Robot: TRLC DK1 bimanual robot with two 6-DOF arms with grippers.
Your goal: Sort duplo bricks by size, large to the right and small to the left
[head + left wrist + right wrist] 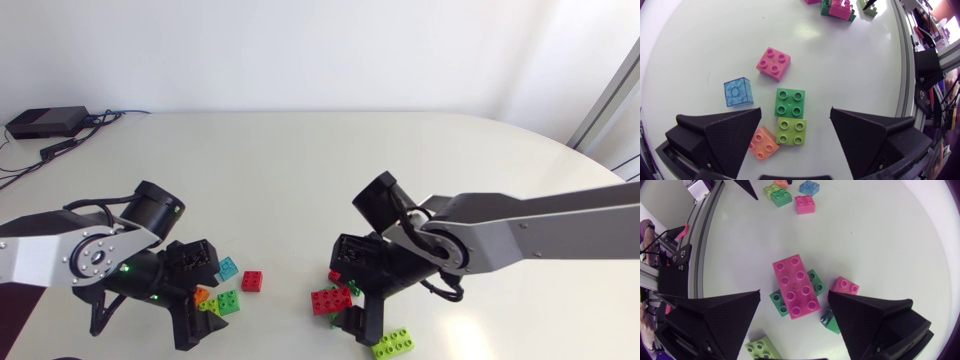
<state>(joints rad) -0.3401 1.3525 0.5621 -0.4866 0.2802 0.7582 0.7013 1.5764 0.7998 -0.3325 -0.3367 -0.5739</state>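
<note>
The small bricks lie clustered at the left. A dark green 2x2 brick (789, 102) touches a lime 2x2 brick (791, 131), and an orange brick (763, 143) sits at the lime one's corner, partly hidden behind one finger. A clear blue brick (738, 92) and a red 2x2 brick (773, 63) sit just ahead. The left gripper (796, 112) is over this cluster, jaws wide apart and gripping nothing. Further right, a red 2x4 brick (796, 285) lies across a green brick (816, 282), with a small red brick (846, 285) beside it and a long lime brick (760, 349) nearby. The right gripper (794, 294) stands wide open on either side of the 2x4, its fingers apart from it. Everything rests on the white table (300, 170).
</note>
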